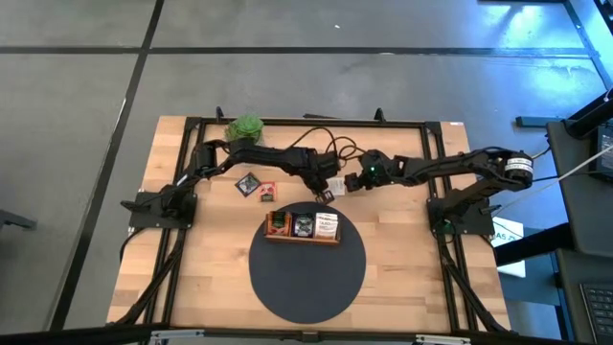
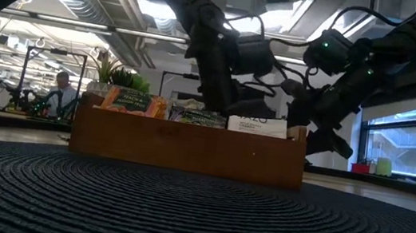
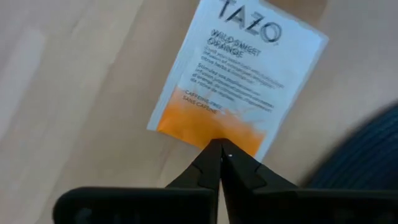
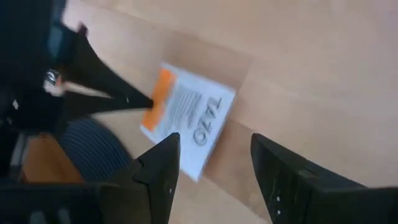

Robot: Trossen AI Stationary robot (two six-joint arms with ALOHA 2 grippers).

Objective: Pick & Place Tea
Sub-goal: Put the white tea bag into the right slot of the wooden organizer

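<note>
A white-orange tea packet [image 3: 239, 81] [image 4: 189, 124] lies just beyond the far edge of the wooden three-part tray [image 1: 303, 239]. My left gripper [image 3: 221, 152] [image 1: 326, 192] reaches in from the table's left and is shut on the packet. My right gripper [image 4: 214, 155] [image 1: 350, 184] hovers open close to the packet's right, touching nothing. The tray's three parts hold orange [image 1: 279, 223], black-green [image 1: 303, 225] and white [image 1: 328, 226] packets standing on edge. A black-green packet [image 1: 249, 182] and a red packet [image 1: 266, 192] lie flat on the wood to the left. My left gripper pinches the white-orange packet at its orange end [image 3: 214, 134], between the two fingertips. The fingertips [image 4: 140, 99] come at that edge slanting down from the table's left. Whether the packet is lifted or rests on the wood, I cannot tell.
The tray sits at the far edge of a dark round woven mat [image 1: 306, 278]. A small green potted plant [image 1: 246, 126] stands at the table's far edge, left of centre. Bare wood lies left and right of the mat. A person sits far off in the room [image 2: 58, 93].
</note>
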